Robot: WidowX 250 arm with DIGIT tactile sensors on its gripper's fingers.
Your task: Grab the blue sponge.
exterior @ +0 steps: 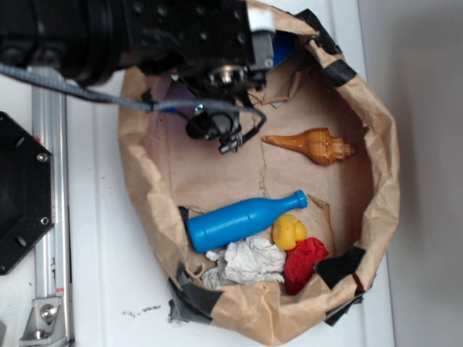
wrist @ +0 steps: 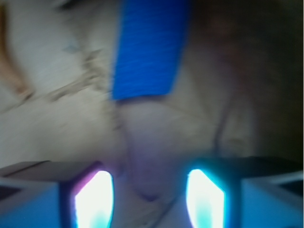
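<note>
Wrist view shows the claw [wrist: 149, 197] open and empty, hovering above the paper bag [exterior: 376, 181] floor; the blue sponge [wrist: 149, 47] lies ahead, apart from it. Reaching and gripping remain.

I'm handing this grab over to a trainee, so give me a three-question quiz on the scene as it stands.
1. True or false: the end effector is closed on the blue sponge.
2. Which lies right beside the blue bottle? A) seashell B) yellow duck C) blue sponge
3. In the wrist view, what lies between the fingers and the sponge?

Key:
1. False; it is open, nothing between the fingers.
2. B, the yellow duck.
3. Bare brown paper.
</note>
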